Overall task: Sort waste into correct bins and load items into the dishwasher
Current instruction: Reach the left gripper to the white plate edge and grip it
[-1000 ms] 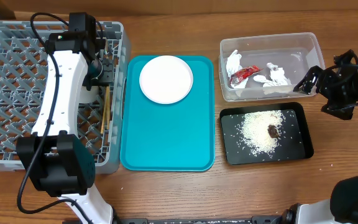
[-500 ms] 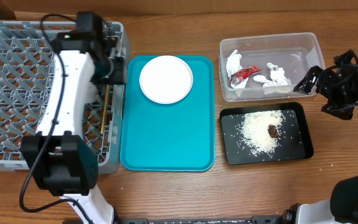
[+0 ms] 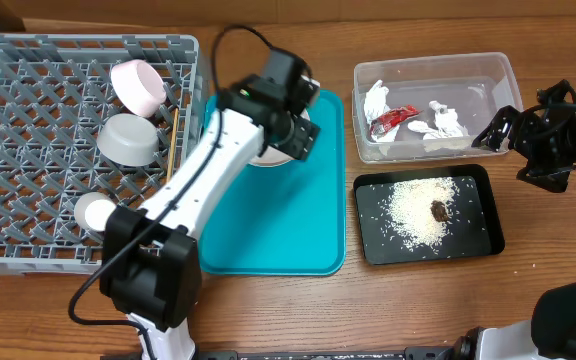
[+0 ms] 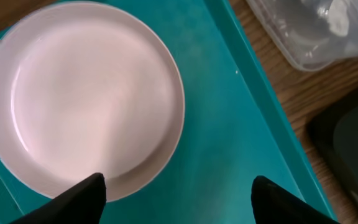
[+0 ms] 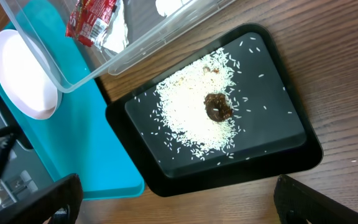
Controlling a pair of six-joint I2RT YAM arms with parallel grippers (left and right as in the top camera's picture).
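I see the grey dish rack point(image 3: 8, 45) at left holding a tilted pink-bottomed dish point(image 3: 138, 85), grey bowl point(image 3: 130, 140), white cup point(image 3: 95, 212) and chopsticks point(image 3: 173, 150). The white plate point(image 4: 82, 96) lies flat at centre. At upper right, the clear tub point(image 3: 488, 75) holds napkins point(image 3: 446, 122) and a wrapper point(image 3: 393, 118). Just below it, the black tray point(image 3: 473, 235) holds rice point(image 3: 413, 208) and a brown lump point(image 3: 439, 209).

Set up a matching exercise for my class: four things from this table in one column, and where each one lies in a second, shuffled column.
Things:
1. white plate
2. red-and-silver wrapper
3. brown lump
4. grey bowl

Places:
A. on the black tray
B. in the dish rack
C. on the teal tray
D. in the clear tub

Pairs: 1-C, 2-D, 3-A, 4-B
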